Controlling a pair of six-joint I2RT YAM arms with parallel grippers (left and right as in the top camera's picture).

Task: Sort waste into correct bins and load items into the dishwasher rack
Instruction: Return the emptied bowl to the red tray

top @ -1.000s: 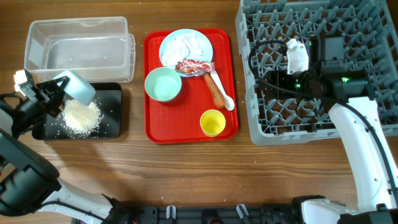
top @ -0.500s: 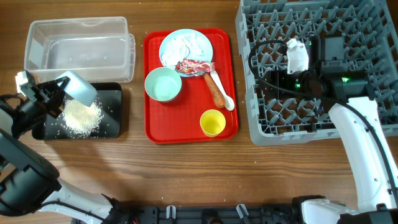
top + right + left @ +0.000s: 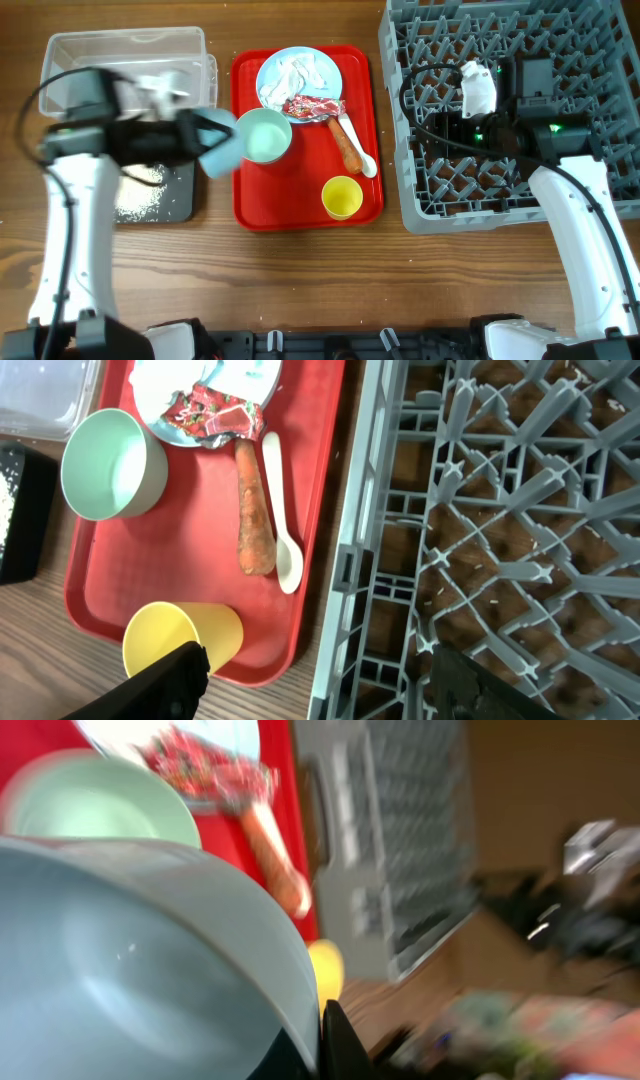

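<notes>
I see left fingers (image 3: 192, 136) clamped on emptied bowl (image 3: 220, 148), swung off black tray (image 3: 181, 186) toward red tray (image 3: 290, 208). Rice (image 3: 135, 196) dumped; bowl now bound for red tray. Right fingers (image 3: 170, 678) apart, empty, over rack.

Blurred pale bowl (image 3: 130, 980) up close, before green bowl (image 3: 100, 805), wrapper (image 3: 210, 770), carrot (image 3: 275, 860).
</notes>
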